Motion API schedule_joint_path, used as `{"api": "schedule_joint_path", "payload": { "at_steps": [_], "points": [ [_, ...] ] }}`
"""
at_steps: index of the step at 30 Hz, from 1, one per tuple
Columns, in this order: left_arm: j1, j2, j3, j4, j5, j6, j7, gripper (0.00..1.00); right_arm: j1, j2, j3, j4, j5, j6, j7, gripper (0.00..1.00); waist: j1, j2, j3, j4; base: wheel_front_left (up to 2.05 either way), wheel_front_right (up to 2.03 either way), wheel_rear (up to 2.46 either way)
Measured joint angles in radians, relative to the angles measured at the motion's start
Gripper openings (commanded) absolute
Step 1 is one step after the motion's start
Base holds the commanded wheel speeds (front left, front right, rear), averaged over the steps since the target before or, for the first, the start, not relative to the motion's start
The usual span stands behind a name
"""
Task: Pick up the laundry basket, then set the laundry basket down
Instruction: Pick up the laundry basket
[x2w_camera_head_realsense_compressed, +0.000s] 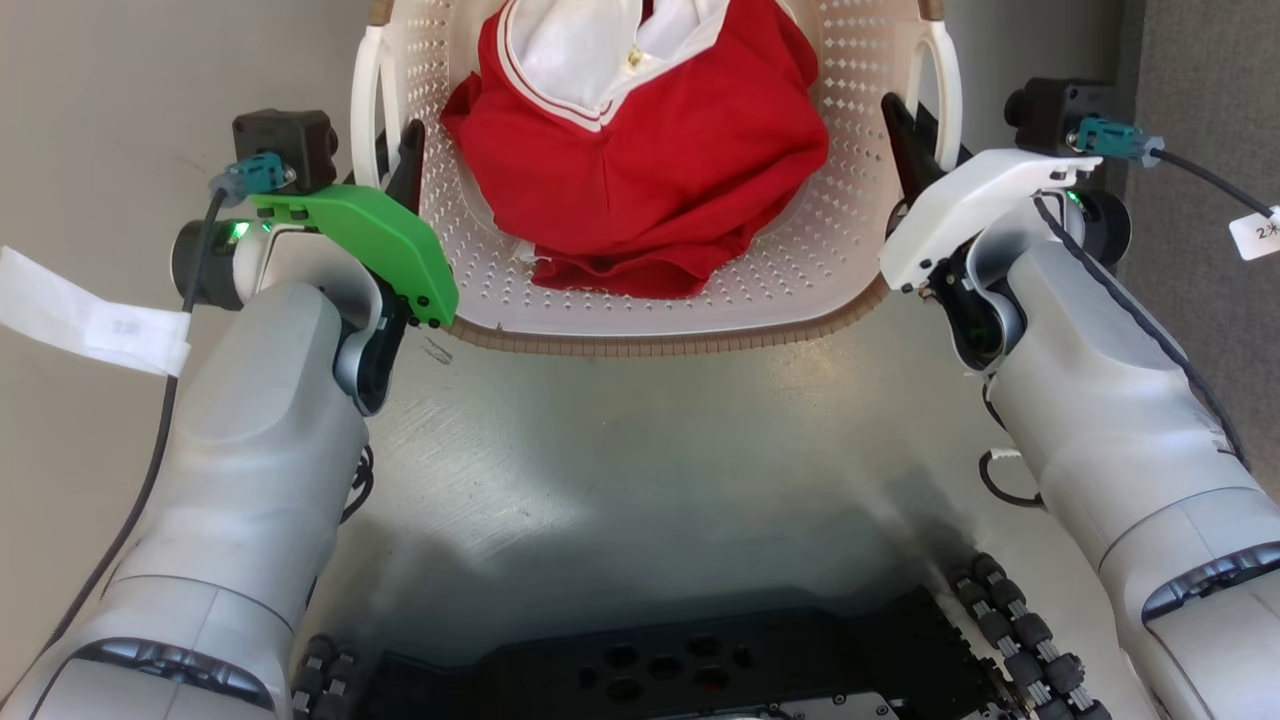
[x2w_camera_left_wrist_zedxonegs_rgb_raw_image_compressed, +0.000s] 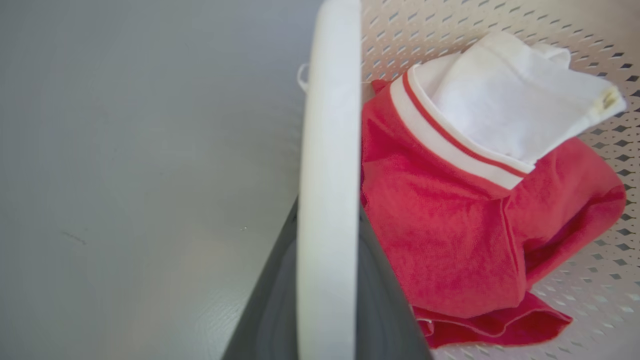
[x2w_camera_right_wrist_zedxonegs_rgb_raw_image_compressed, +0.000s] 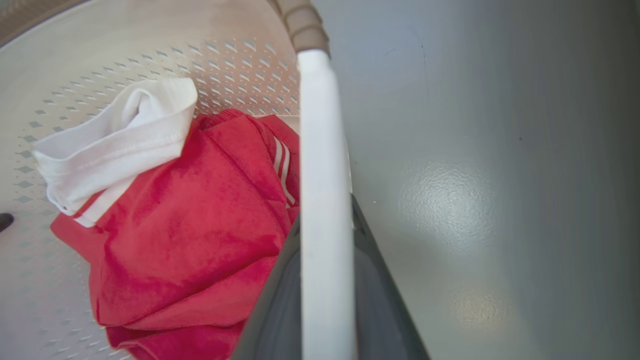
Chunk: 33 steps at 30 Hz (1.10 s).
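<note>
The laundry basket (x2w_camera_head_realsense_compressed: 800, 275) hangs between both arms over the grey floor (x2w_camera_head_realsense_compressed: 620, 470) (lifted or resting, I can't tell). The left gripper (x2w_camera_head_realsense_compressed: 405, 160) pinches its left handle (x2w_camera_head_realsense_compressed: 365, 100), the right gripper (x2w_camera_head_realsense_compressed: 900, 130) its right handle (x2w_camera_head_realsense_compressed: 945, 85); red clothing (x2w_camera_head_realsense_compressed: 640, 170) lies inside

Brightness: we find all three views bright and even.
Glare: we see a soft sheen on the floor (x2w_camera_head_realsense_compressed: 560, 440) in the head view, and a pale patch on it in the right wrist view.
Shadow: broad, soft-edged, on the floor just ahead of the base (x2w_camera_head_realsense_compressed: 800, 650).
Blur: in both wrist views the basket handle (x2w_camera_left_wrist_zedxonegs_rgb_raw_image_compressed: 327, 200), close to the lens, looks soft to us.
Focus: the red cloth (x2w_camera_left_wrist_zedxonegs_rgb_raw_image_compressed: 440, 235) is fairly sharp.
Edges: the floor dims toward the outer edges of both wrist views.
</note>
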Motion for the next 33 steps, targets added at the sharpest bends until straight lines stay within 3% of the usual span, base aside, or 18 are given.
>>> {"api": "schedule_joint_path", "payload": {
  "at_steps": [15, 33],
  "points": [
    [0.001, 0.002, -0.074, 0.04, -0.067, 0.001, -0.018, 0.0, 0.007, -0.001, 0.06, 0.041, 0.06, 0.0, -0.009, 0.0, -0.0001, 0.0, -0.083, 0.005, 0.0, 0.0, 0.0],
    [0.085, -0.002, -0.13, 0.127, -0.163, -0.001, 0.018, 0.0, 0.086, 0.006, 0.163, 0.071, 0.167, 0.0, 0.055, 0.0, -0.0001, 0.0, -0.287, -0.007, 0.0, 0.0, 0.0]
  ]
}}
